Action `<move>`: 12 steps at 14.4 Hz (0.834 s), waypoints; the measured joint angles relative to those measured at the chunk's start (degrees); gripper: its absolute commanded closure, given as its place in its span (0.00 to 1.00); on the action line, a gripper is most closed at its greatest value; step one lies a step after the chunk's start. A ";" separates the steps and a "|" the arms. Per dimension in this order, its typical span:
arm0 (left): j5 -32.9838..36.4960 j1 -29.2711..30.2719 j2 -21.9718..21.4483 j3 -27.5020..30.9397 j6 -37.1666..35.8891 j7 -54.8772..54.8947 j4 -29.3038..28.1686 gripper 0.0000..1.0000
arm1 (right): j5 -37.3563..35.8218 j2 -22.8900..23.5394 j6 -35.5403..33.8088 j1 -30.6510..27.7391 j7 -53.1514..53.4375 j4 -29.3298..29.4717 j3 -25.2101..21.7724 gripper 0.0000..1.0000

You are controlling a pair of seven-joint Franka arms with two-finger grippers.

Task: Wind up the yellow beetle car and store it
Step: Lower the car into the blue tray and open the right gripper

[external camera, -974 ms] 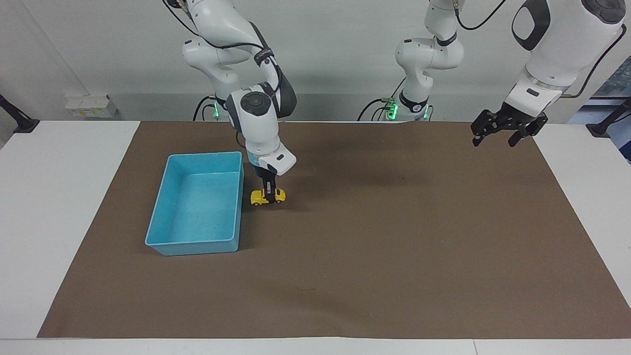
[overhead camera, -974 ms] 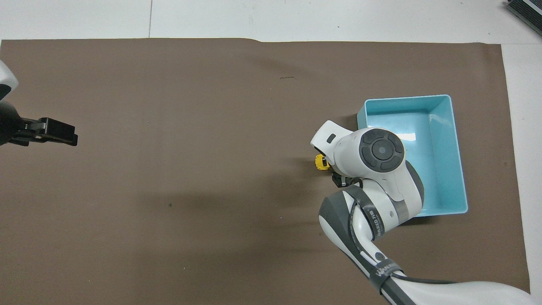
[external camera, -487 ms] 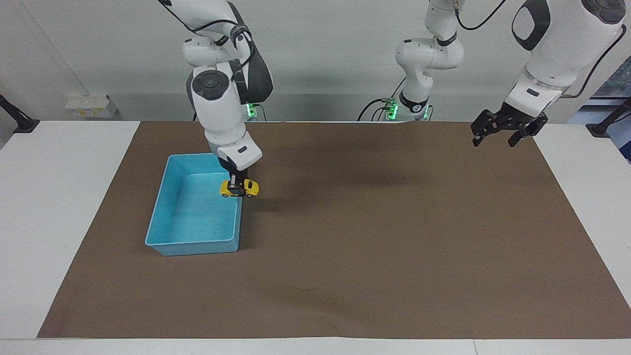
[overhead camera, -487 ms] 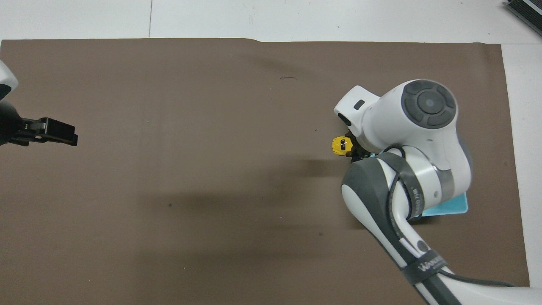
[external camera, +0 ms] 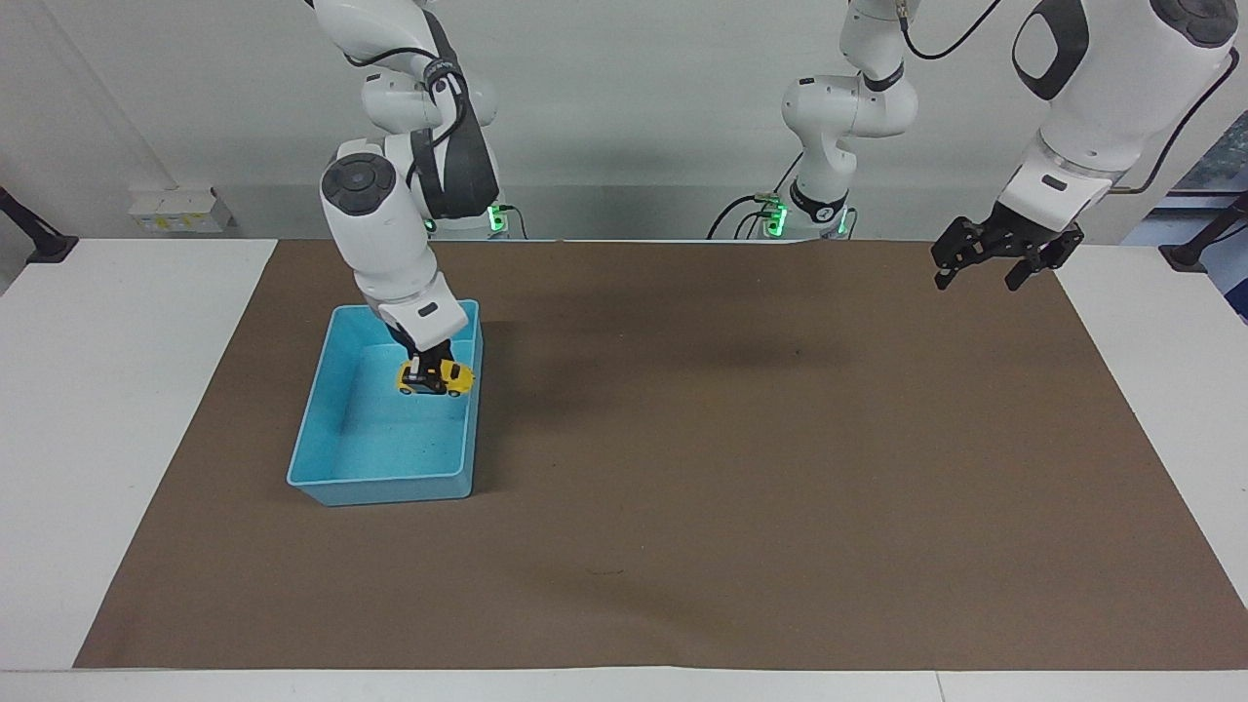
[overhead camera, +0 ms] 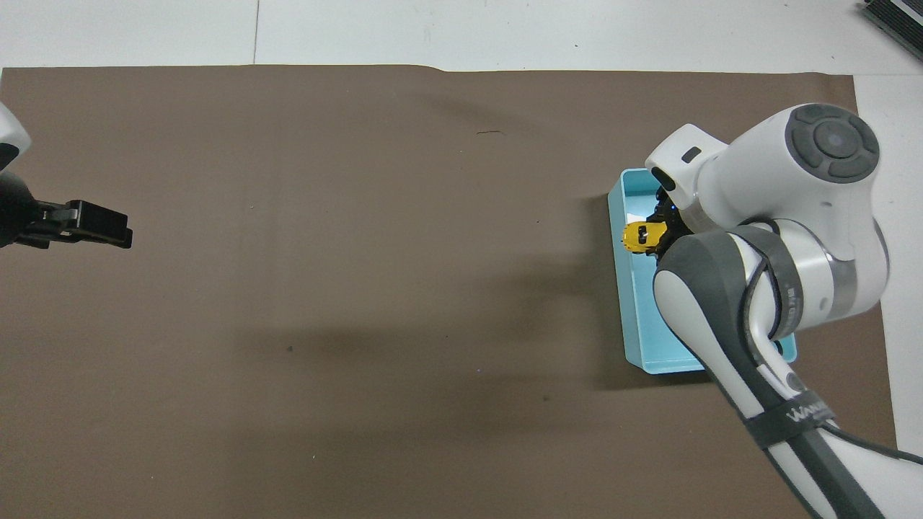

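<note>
The yellow beetle car (external camera: 437, 377) (overhead camera: 640, 236) hangs in the air, pinched across its middle by my right gripper (external camera: 424, 369) (overhead camera: 657, 234), which is shut on it. Car and gripper are over the inside of the light blue bin (external camera: 331, 424) (overhead camera: 633, 317), close to the bin wall that faces the middle of the table. The right arm hides much of the bin in the overhead view. My left gripper (external camera: 987, 270) (overhead camera: 108, 227) waits open in the air over the mat edge at the left arm's end of the table, holding nothing.
A brown mat (external camera: 741, 468) (overhead camera: 346, 288) covers most of the white table (external camera: 117, 390). The bin stands on the mat toward the right arm's end. Wide bare mat stretches between the bin and the left gripper.
My right gripper has lifted the car off the mat beside the bin and carried it over the bin wall, so it now hangs above the bin's inside. The left arm has not moved.
</note>
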 measured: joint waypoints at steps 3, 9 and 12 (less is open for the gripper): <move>0.00 0.00 0.00 0.00 0.00 0.00 0.00 0.00 | -0.01 -1.59 3.95 -2.12 -4.75 -4.84 -0.03 1.00; 0.00 0.00 0.00 0.00 0.00 0.00 0.00 0.00 | -0.05 -1.52 13.64 -6.11 -9.13 -13.31 -0.09 1.00; 0.00 0.00 0.00 0.00 0.00 0.00 0.00 0.00 | -0.05 -1.19 15.72 -6.09 -9.13 -14.83 0.15 1.00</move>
